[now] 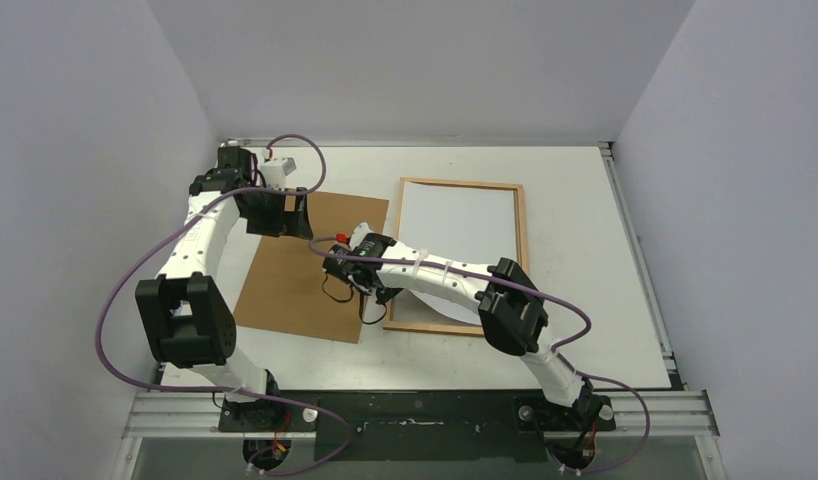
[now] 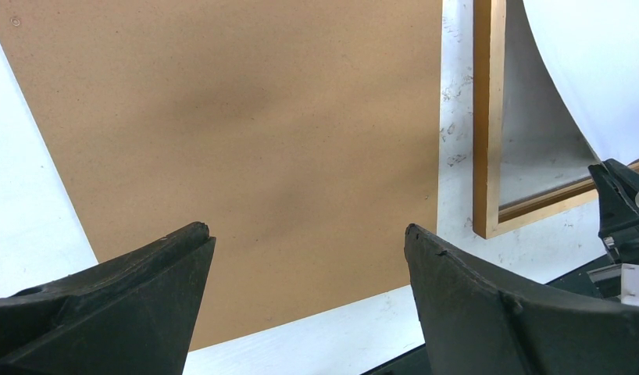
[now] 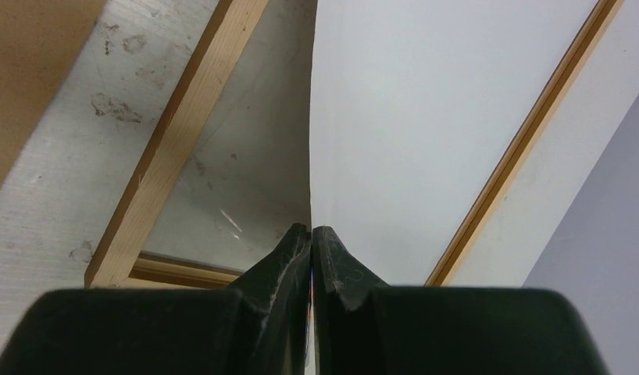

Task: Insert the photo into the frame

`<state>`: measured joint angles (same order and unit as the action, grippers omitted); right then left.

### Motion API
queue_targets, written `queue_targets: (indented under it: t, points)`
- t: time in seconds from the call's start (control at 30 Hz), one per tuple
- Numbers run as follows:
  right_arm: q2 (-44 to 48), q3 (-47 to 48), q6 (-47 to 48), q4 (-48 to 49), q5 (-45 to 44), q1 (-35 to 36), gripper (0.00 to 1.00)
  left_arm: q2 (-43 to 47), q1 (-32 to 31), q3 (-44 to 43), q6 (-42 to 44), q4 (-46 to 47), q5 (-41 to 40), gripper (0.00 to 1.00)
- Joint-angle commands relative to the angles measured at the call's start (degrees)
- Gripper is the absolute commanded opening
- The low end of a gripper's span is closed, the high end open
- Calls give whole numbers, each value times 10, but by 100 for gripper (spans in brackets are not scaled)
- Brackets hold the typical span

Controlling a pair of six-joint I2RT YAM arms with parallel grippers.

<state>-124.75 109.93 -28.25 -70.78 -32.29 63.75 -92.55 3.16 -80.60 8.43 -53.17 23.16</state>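
The frame (image 1: 463, 183) lies flat on the table right of centre, its orange-brown moulding (image 3: 183, 133) running past my right gripper. The photo (image 1: 457, 230) rests inside it with its plain white side (image 3: 426, 117) up; the printed side is hidden. My right gripper (image 3: 311, 229) is shut on the photo's near left edge, which is lifted and curls up above the frame's inside (image 2: 590, 62). In the top view that gripper (image 1: 385, 290) sits at the frame's near left corner. My left gripper (image 2: 307, 228) hangs open over the brown board, holding nothing (image 1: 285, 222).
A plain brown fibreboard backing sheet (image 1: 310, 265) lies left of the frame (image 2: 488, 117), with a narrow strip of white table between them. Grey walls close in the table on three sides. A metal rail (image 1: 425, 410) runs along the near edge.
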Motion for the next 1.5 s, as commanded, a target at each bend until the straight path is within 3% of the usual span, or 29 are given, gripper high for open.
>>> queue_targets:
  t: [0.0, 0.43, 0.53, 0.63, 0.73, 0.93, 1.17, 1.33, 1.47]
  points:
    - [14, -4, -14, -17, -34, -7, 5, 21, 4, -3, 11, 14, 3, 92]
    - [9, -11, -12, 8, -19, -17, 6, 26, 9, -5, 14, 9, 3, 92]
    - [11, -10, -5, 12, -11, -12, 23, 24, 10, -5, 15, 8, 3, 92]
    - [18, -11, -1, 16, -2, -9, 51, 21, 9, -5, 15, 7, 2, 94]
    - [34, -9, 0, 22, 8, -9, 70, 19, 10, -6, 18, 6, 1, 94]
    - [66, -1, 18, 40, 55, -11, 90, 19, 14, -8, 21, 2, 5, 94]
    - [121, -35, 33, 89, 131, -23, 99, 9, 30, -19, 29, -9, 14, 95]
    - [153, -69, 2, 209, 234, -65, 93, -20, 68, -30, 32, -13, 13, 94]
    - [114, -49, -38, 295, 286, -75, 91, -54, 111, -34, 52, 2, -11, 93]
